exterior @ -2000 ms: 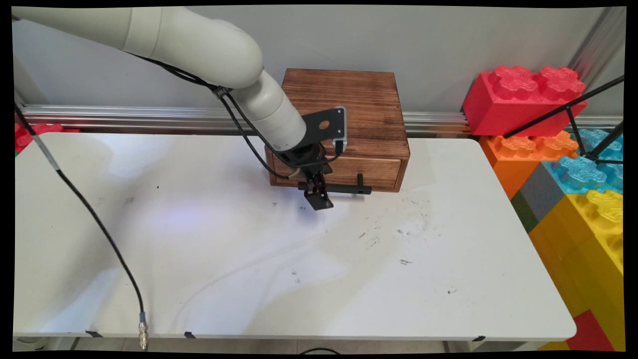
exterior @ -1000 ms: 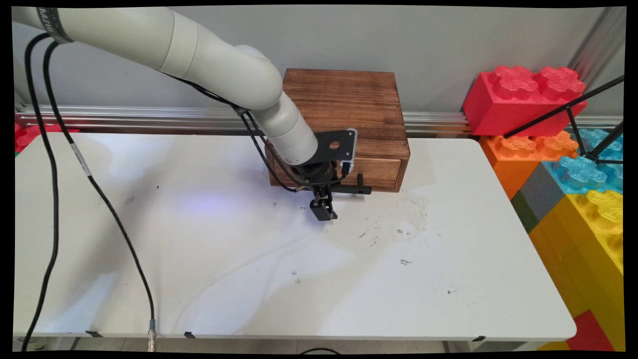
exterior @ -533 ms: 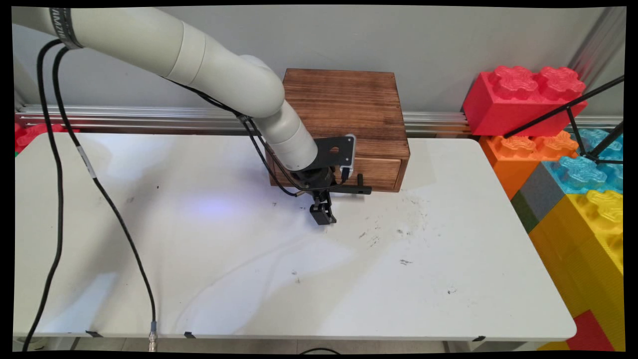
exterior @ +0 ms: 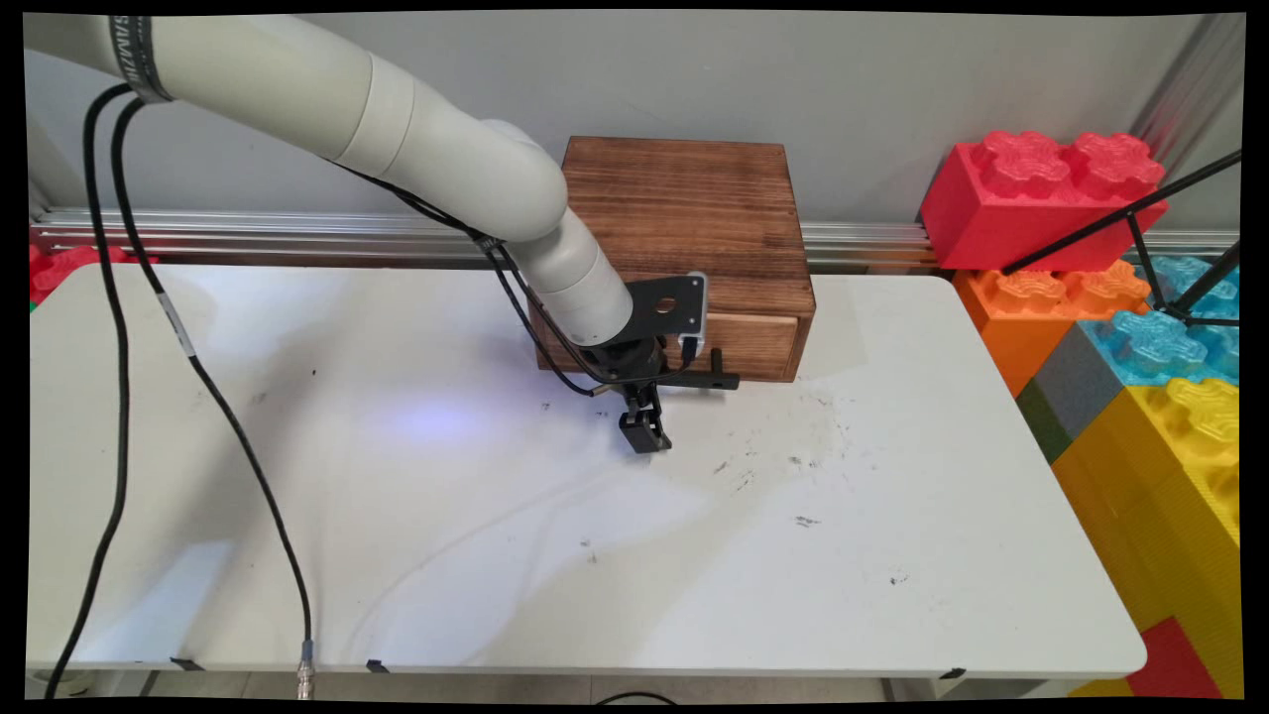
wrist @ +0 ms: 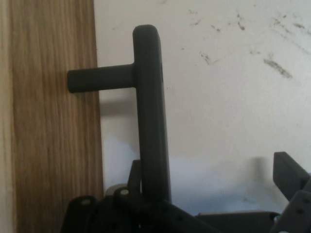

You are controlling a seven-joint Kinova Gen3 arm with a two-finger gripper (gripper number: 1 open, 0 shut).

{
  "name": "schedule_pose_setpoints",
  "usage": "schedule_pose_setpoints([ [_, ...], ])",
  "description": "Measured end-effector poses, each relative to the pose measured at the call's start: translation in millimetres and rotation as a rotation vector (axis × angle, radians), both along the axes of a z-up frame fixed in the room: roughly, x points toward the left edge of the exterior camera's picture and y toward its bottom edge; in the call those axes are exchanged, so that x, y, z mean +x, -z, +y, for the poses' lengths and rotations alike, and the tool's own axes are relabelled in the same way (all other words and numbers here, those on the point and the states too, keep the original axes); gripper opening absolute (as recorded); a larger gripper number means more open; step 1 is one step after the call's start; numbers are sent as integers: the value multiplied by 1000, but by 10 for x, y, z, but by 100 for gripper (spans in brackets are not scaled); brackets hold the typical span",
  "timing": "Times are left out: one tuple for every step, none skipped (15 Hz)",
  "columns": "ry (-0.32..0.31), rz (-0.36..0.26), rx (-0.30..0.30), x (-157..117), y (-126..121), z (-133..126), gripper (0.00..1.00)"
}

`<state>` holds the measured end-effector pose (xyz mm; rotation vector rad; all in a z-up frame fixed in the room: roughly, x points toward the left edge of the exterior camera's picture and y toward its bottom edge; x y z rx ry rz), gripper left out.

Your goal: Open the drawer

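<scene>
A dark wooden drawer box (exterior: 694, 228) stands at the table's far edge, its drawer front (exterior: 758, 342) slightly out from the box. A black bar handle (exterior: 716, 379) on a short post (wrist: 99, 80) sticks out from the drawer front (wrist: 53, 121). My gripper (exterior: 644, 434) points down at the table just in front of the drawer, covering the handle's left part. In the hand view the handle bar (wrist: 150, 111) runs down into the linkage, close against one finger (wrist: 134, 172). The other finger (wrist: 290, 174) is far off to the right. The gripper (wrist: 211, 167) is open and holds nothing.
Big toy bricks, red (exterior: 1041, 198), orange (exterior: 1031, 307) and yellow (exterior: 1170, 476), are stacked past the table's right edge beside a black tripod leg (exterior: 1130, 213). Black cables (exterior: 119, 347) hang over the table's left side. An aluminium rail (exterior: 248, 233) runs along the wall.
Over two seconds the gripper has shifted slightly right and lower in front of the drawer. In the last half second it barely moved. The drawer has just begun to slide open.
</scene>
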<state>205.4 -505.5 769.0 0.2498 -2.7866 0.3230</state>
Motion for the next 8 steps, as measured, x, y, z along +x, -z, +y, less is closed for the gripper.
schedule_pose_setpoints([
  [-3, 3, 2, -6, 3, 11, 100],
  [-5, 8, 4, -18, 2, 28, 100],
  [-7, 11, 6, -27, 1, 44, 100],
  [-10, 14, 7, -36, -2, 69, 100],
  [-11, 17, 8, -45, -4, 92, 100],
  [-12, 21, 9, -54, -7, 125, 100],
  [-14, 24, 11, -62, -8, 163, 100],
  [-15, 27, 14, -68, -11, 199, 100],
])
